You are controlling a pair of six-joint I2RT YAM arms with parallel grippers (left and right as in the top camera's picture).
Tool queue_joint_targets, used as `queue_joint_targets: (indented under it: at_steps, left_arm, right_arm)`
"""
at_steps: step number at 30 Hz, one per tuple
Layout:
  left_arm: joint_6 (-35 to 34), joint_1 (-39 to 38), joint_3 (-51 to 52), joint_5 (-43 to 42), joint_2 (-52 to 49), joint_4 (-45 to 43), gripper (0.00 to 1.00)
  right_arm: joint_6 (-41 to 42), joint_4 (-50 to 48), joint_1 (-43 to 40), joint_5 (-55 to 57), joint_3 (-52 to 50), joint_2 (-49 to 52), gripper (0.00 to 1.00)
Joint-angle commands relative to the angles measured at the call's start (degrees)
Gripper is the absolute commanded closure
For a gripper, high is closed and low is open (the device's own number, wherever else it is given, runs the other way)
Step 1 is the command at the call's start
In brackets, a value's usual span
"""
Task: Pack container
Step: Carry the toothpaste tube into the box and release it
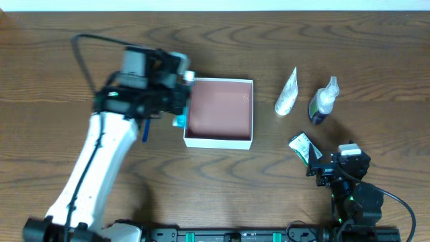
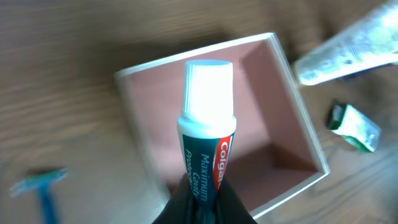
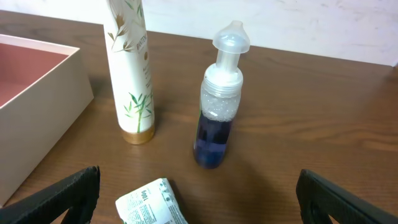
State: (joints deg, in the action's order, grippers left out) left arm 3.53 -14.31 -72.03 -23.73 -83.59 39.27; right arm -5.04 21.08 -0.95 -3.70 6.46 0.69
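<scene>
Now showing a brown wooden table (image 1: 54, 40) from above. Reaching in from the near left edge with a long white arm (image 1: 101, 154) and ending at the left wall of the container (image 1: 218, 142). Showing that container as a shallow square box, white outside and pink-brown inside, sitting near the middle of the table. Holding the left gripper (image 2: 202, 202) above the box's left side, clamping a green, white and red toothpaste tube (image 2: 208, 124) between its dark fingers, white cap pointing out over the pink floor. Keeping the right gripper (image 3: 199, 183) low at the near right, fingers spread wide and grasping nothing. Facing a tall white tube with a leaf print (image 3: 132, 68), standing on its gold cap just right of the box. Showing a clear pump bottle (image 3: 219, 106) of dark blue liquid standing just beside that tube. Showing a small green and white packet (image 3: 152, 202) lying near the right gripper. Showing a blue razor (image 2: 43, 186) lying flat on the wood left of the box.
</scene>
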Motion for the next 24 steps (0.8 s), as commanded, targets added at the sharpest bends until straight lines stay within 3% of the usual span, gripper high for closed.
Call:
queue_joint_targets:
  at_steps: [1, 6, 14, 20, 24]
  left_arm:
    - [-4.8, -4.6, -0.5, 3.2, -4.9, -2.6, 0.94]
    - [-12.5, -8.1, -0.5, 15.9, -12.6, -4.4, 0.94]
    - [-17.5, -8.2, -0.5, 15.9, -23.6, -7.9, 0.94]
    - [-21.6, -8.2, -0.5, 15.9, -24.5, -7.9, 0.93]
    - [-21.9, -8.2, -0.6, 15.8, -23.8, -7.4, 0.78]
  right_arm:
    - [0.3, -0.1, -0.4, -0.4, -0.2, -0.4, 0.01]
    - [0.3, -0.1, -0.4, -0.4, -0.2, -0.4, 0.01]
    - [0.3, -0.1, -0.4, -0.4, -0.2, -0.4, 0.01]
    - [0.3, -0.1, -0.4, -0.4, -0.2, -0.4, 0.01]
    - [0.3, -0.1, -0.4, -0.4, -0.2, -0.4, 0.01]
